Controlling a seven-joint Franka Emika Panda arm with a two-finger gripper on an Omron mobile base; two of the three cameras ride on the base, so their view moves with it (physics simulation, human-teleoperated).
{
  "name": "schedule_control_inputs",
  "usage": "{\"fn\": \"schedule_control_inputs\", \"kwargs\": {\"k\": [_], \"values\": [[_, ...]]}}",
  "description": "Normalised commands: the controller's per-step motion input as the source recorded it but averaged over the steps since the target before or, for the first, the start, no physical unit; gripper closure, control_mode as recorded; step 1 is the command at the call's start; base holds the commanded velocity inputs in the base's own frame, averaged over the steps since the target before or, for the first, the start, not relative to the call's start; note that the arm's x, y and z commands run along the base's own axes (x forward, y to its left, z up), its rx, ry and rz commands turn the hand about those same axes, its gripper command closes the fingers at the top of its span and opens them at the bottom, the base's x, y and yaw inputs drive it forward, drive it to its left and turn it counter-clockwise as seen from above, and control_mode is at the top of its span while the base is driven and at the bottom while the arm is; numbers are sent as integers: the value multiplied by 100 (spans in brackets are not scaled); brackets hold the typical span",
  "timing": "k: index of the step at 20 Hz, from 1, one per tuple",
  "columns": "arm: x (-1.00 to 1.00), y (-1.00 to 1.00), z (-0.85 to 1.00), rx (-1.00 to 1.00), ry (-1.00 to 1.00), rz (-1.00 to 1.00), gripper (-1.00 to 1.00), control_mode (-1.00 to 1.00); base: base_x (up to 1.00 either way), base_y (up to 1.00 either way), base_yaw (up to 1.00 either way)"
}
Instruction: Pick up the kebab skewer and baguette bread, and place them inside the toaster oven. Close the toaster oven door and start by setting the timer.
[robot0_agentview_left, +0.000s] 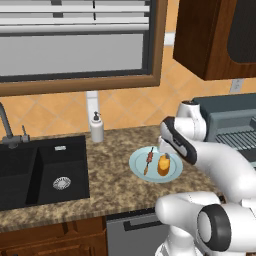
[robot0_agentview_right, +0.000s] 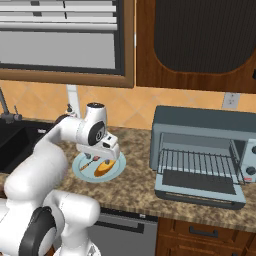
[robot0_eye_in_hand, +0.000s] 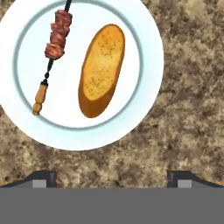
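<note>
While the tool (robot0_eye_in_hand: 112, 177) hangs spread, one kebab skewer (robot0_eye_in_hand: 54, 52) and one baguette bread (robot0_eye_in_hand: 101, 70) share one plate (robot0_eye_in_hand: 148, 87).

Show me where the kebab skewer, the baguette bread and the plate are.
kebab skewer (robot0_eye_in_hand: 57, 36): hand view, on the meat chunks.
baguette bread (robot0_eye_in_hand: 101, 70): hand view, middle of the loaf.
plate (robot0_eye_in_hand: 151, 57): hand view, bare rim.

The thin kebab skewer (robot0_eye_in_hand: 53, 57), a dark stick with reddish-brown meat chunks and an orange-brown wooden handle, lies flat on a round pale-blue plate (robot0_eye_in_hand: 144, 92), at nine o'clock of the stubby golden-orange baguette bread (robot0_eye_in_hand: 101, 70), close beside it but apart. At three o'clock across the desk, the boxy slate-grey toaster oven (robot0_agentview_right: 200, 122) stands with its grey-framed toaster oven door (robot0_agentview_right: 200, 187) dropped open, baring the wire rack.
</note>
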Motion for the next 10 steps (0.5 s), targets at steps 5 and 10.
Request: {"fn": "schedule_control_inputs", "kwargs": {"k": [5, 10], "values": [[33, 0, -23, 0, 0, -2, -100, -100, 0, 0, 0], [34, 5, -42, 0, 0, -3, -100, -100, 0, 0, 0]]}}
